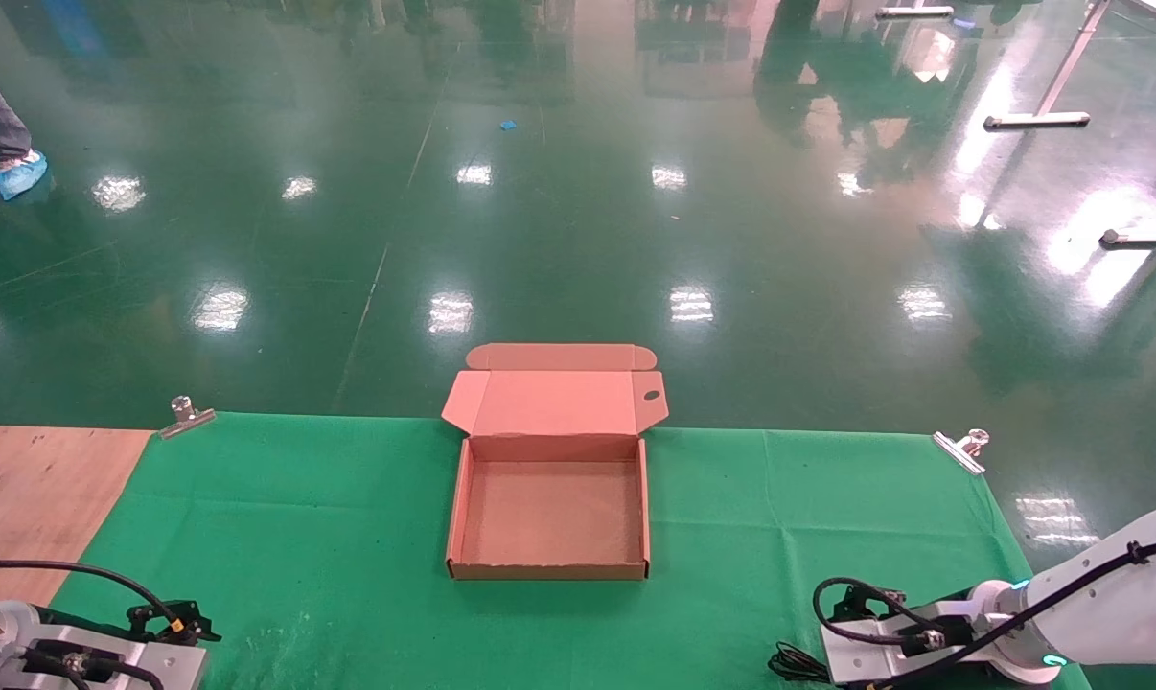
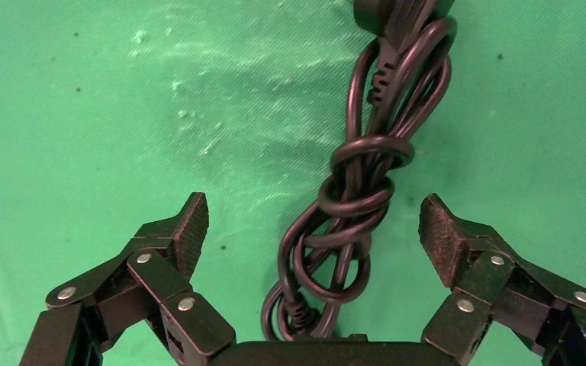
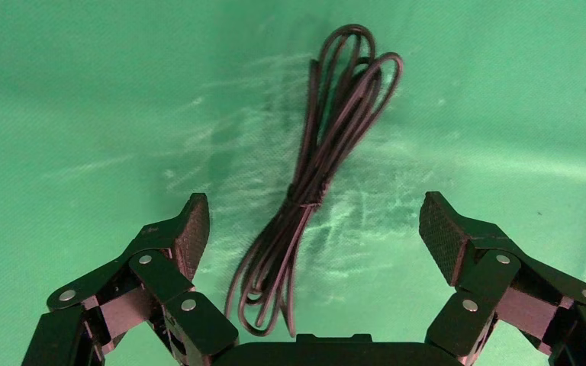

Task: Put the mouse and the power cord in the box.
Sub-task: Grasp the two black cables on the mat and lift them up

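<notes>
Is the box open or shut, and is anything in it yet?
Open and empty: the box has its lid folded back, bare cardboard floor showing.

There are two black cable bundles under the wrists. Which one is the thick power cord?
The power cord lies under the open left gripper: thicker, knotted, plug at its end. The thin tied cable under the open right gripper is not it.

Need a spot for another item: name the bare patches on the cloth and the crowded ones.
Bare: green cloth either side of the box, between it and the clips. Crowded: near corners, where open left gripper straddles the power cord and right gripper a thin cable.
</notes>
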You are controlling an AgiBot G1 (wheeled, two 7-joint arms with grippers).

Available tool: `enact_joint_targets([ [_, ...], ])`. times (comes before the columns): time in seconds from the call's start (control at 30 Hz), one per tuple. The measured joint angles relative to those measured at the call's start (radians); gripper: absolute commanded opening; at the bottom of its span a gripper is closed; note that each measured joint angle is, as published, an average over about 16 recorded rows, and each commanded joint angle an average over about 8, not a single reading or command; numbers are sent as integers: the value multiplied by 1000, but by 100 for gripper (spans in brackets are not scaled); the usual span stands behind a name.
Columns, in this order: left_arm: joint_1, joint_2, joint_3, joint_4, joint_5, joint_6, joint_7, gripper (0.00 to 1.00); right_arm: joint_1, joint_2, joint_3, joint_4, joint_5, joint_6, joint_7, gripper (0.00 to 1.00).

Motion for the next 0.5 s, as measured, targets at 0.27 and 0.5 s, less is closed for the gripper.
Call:
enact_joint_targets([
  [0.27,-15,4,-3,50,-5,4,39,0,20,-30,0,-69,1,14,-40,0],
  [0.5,-26,8,-7,83,-12,11,68,0,33,-48,-2,-106,-3,21,-64,0],
])
